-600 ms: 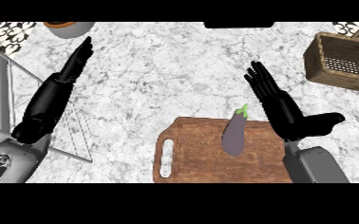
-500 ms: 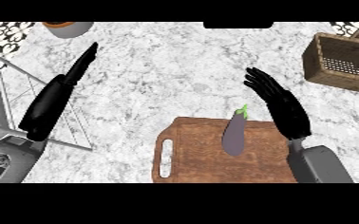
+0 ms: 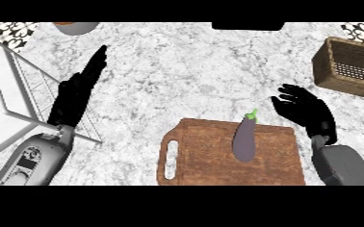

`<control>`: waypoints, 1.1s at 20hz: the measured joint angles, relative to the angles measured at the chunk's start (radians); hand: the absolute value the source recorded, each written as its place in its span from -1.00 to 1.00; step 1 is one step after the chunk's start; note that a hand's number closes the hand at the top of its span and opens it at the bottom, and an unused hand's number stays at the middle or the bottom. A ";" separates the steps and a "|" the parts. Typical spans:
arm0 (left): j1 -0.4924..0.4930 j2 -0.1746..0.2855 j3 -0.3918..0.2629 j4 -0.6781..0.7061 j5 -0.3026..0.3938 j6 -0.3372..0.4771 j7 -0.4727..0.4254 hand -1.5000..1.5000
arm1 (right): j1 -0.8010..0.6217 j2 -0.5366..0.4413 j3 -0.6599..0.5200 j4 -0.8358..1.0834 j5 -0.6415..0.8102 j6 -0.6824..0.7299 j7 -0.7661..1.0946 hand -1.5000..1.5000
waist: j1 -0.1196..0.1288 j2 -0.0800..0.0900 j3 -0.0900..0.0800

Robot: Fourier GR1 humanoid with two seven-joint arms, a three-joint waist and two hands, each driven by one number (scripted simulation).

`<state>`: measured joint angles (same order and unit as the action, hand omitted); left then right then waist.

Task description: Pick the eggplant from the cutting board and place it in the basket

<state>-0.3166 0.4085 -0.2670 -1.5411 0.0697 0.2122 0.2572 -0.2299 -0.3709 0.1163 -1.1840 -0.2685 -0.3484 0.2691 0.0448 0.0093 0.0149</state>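
1. Head view, the task's thing: the eggplant lies on the cutting board, in the right half of the board. Its long axis runs almost straight away from the robot. The green stem is at the far end, close to the far edge of the board, and leans a little to the right.

2. Head view, the working hand: the right hand is just to the right of the stem end, over the far right corner of the board. It does not touch the eggplant. Its fingers are spread and a little bent, with nothing between them. From this hand the eggplant lies to the left and somewhat nearer to the robot.

3. Head view, the other hand: the left hand rests at the left side of the counter, beside the wire rack, with its fingers straight. It is well apart from the board, so the right hand is clearly the nearer one.

4. Head view, the goal: the basket stands at the right edge, beyond the right hand and on the same side.

5. My judgement: the grasp is not yet made. The hand should come from the right, across the long axis, so that the fingers and thumb close over the narrow width.
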 measured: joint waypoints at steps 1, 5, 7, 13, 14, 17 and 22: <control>-0.003 -0.022 0.003 0.004 -0.005 0.004 0.014 0.00 | -0.011 -0.006 0.015 0.020 0.039 -0.049 0.038 -1.00 | 0.007 0.000 -0.002; -0.017 -0.076 0.004 0.019 -0.050 0.003 0.035 0.00 | -0.089 -0.078 0.076 0.112 0.187 -0.175 0.227 -1.00 | 0.037 0.000 -0.012; -0.017 -0.091 0.014 0.021 -0.068 0.002 0.036 0.00 | -0.138 -0.134 0.108 0.157 0.247 -0.180 0.346 -1.00 | 0.041 -0.002 -0.013; -0.019 -0.123 0.036 0.029 -0.102 -0.012 0.036 0.00 | -0.289 -0.226 0.204 0.217 0.244 0.098 0.682 -1.00 | 0.050 -0.006 -0.014; -0.020 -0.128 0.040 0.030 -0.106 -0.015 0.035 0.00 | -0.312 -0.230 0.209 0.221 0.219 0.158 0.722 -1.00 | 0.052 -0.005 -0.013; -0.011 -0.137 0.056 0.029 -0.116 -0.017 0.034 0.00 | -0.366 -0.232 0.215 0.228 0.125 0.318 0.807 -1.00 | 0.045 -0.009 -0.011; 0.011 -0.143 0.090 0.023 -0.125 -0.024 0.031 0.00 | -0.468 -0.241 0.207 0.246 -0.024 0.452 0.895 -1.00 | 0.020 -0.014 -0.007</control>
<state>-0.3058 0.2658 -0.1771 -1.5181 -0.0557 0.1882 0.2886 -0.6984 -0.6119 0.3230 -0.9376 -0.2920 0.1040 1.1637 0.0644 -0.0048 0.0083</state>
